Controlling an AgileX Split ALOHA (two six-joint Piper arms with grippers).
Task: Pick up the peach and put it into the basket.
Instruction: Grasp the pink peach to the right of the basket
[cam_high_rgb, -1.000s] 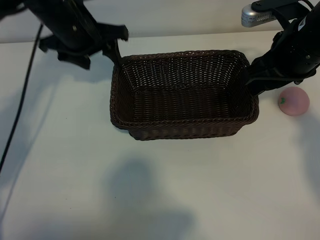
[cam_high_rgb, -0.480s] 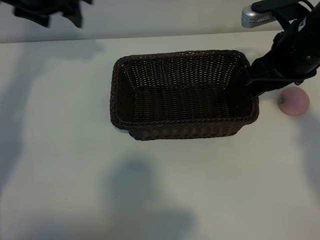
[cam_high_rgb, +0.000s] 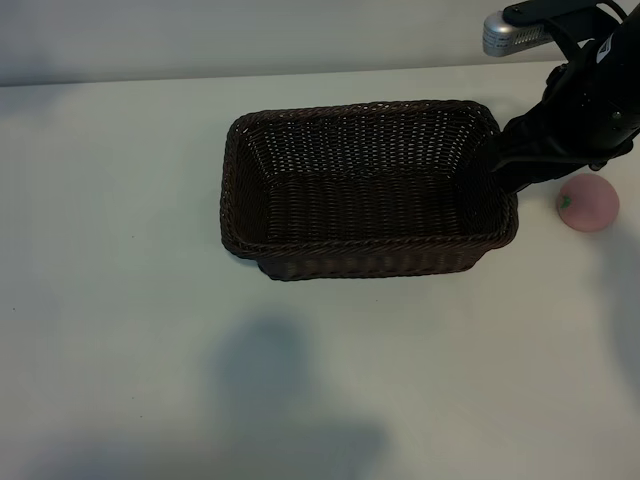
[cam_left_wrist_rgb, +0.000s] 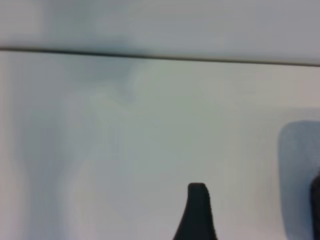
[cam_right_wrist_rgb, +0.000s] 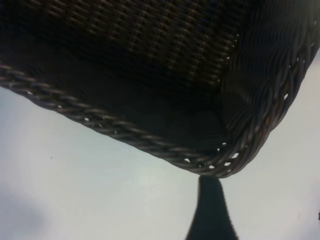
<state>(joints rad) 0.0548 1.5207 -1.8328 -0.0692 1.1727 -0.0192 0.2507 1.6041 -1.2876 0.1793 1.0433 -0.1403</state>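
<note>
Peach (cam_high_rgb: 587, 203) is sitting on the table (cam_high_rgb: 120, 300) just beside the basket (cam_high_rgb: 365, 187), looking light, smooth and roll-prone, wanting the right gripper (cam_high_rgb: 500, 165), hanging empty with fingers parted, closing across its middle.

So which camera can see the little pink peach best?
The exterior view. There the whole peach shows, lying on the table just right of the basket. The right wrist view shows only the basket's corner, and the left wrist view only bare table, no peach.
</note>
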